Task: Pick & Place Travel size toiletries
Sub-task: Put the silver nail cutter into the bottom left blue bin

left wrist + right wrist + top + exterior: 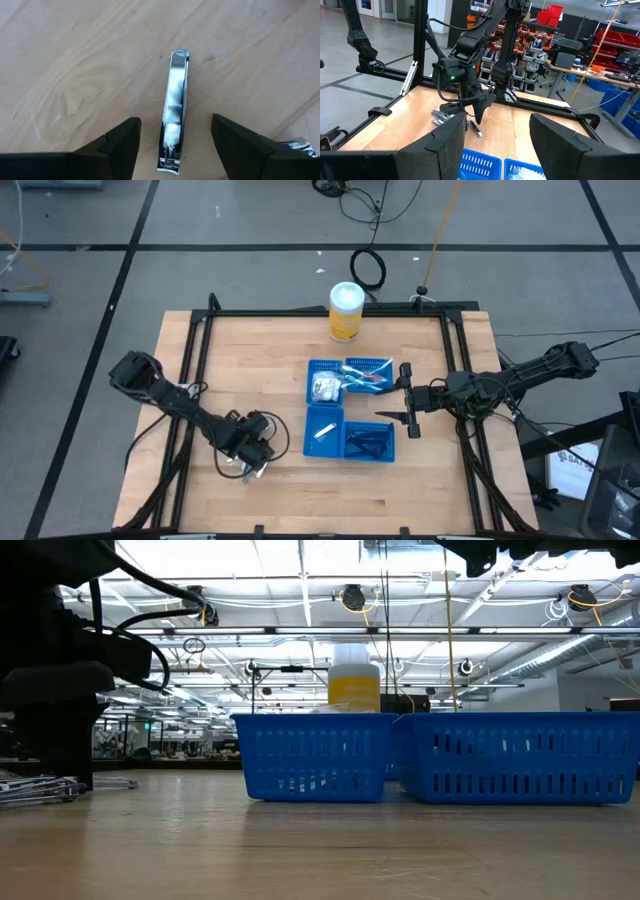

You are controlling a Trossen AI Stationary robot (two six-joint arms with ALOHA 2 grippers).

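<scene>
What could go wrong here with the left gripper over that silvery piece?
1. The nail clipper lies flat on the table between the open left gripper fingers; being thin and smooth, it may slip when gripped.
2. More silvery pieces lie nearby and could get nudged.

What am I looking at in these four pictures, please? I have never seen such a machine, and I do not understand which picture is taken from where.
This is a robot with two dark arms at a light wooden table. One picture looks down from above, one looks level across the table top, and two come from cameras on the wrists. On the table stand four blue mesh plastic trays with small toiletries inside, and a tall yellow canister with a white lid. The left gripper hangs open over a flat silvery metal nail clipper, which lies between its fingers on the wood; nothing is held. A few more silvery pieces lie beside it. The right gripper waits open beside the trays, empty.
</scene>
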